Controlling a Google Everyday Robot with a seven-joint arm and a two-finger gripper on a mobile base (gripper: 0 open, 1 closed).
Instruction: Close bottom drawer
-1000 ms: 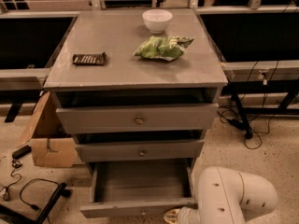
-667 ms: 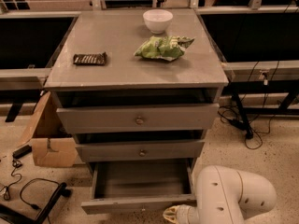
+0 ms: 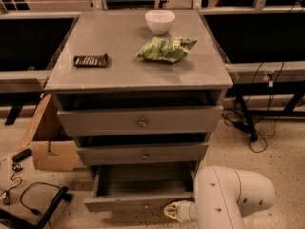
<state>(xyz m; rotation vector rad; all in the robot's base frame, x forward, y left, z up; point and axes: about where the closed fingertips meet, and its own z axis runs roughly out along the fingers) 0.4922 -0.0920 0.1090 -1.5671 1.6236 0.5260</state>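
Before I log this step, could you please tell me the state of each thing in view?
bottom drawer: pulled out, inside bare.
middle drawer: nearly in, dark gap above.
top drawer: the same.
white bowl: upright.
green bag: lying crumpled.
snack bar: lying flat.
gripper: at the bottom drawer's front, right end.

On the worktop point(image 3: 119, 37): white bowl point(image 3: 160, 21) at 12 o'clock, green snack bag point(image 3: 164, 49) near it, dark bar point(image 3: 91, 60) at 9. A cardboard box point(image 3: 47, 140) stands at 8 o'clock, the gripper point(image 3: 174, 212) at 6.
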